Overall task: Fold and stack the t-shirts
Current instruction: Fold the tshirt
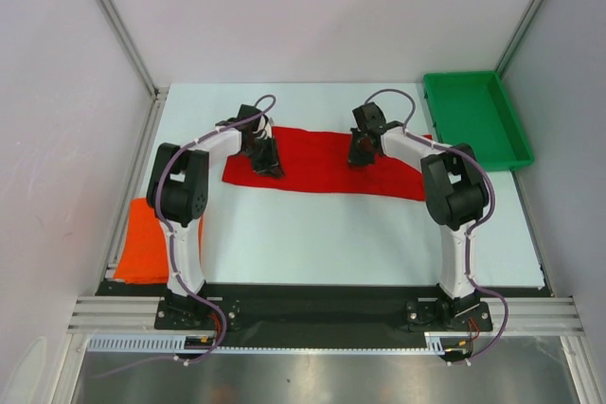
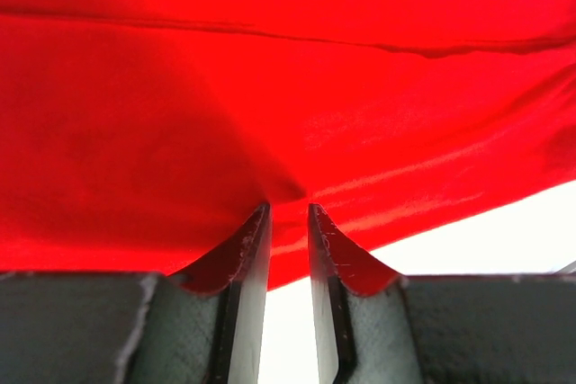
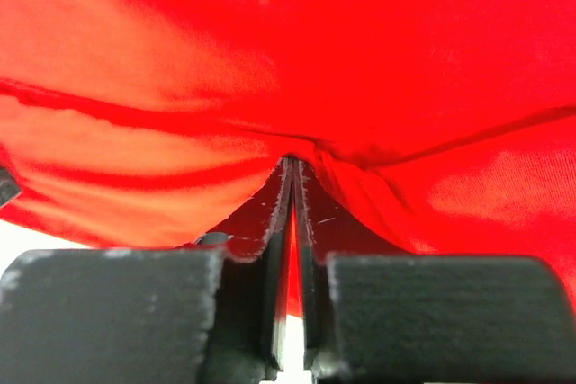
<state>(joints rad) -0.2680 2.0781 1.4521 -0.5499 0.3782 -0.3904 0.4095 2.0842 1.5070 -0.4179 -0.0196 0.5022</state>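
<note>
Red t-shirt [image 1: 317, 163] spread across far middle of tabletop [image 1: 331, 243], both arms on it
Orange t-shirt [image 1: 142, 243] folded, hanging over near-left edge; left gripper [image 2: 286, 211] narrow, not pinching red cloth at its tips; right gripper [image 3: 292, 164] closed on a red fold

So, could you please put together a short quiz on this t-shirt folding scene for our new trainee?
1. True or false: the orange t-shirt lies inside the green tray.
2. What is the right gripper shut on? A) the red t-shirt B) the green tray C) nothing
3. How many grippers are pinching the red t-shirt?
Key: 1 false, it lies at the near left edge of the table; 2 A; 3 one.
</note>
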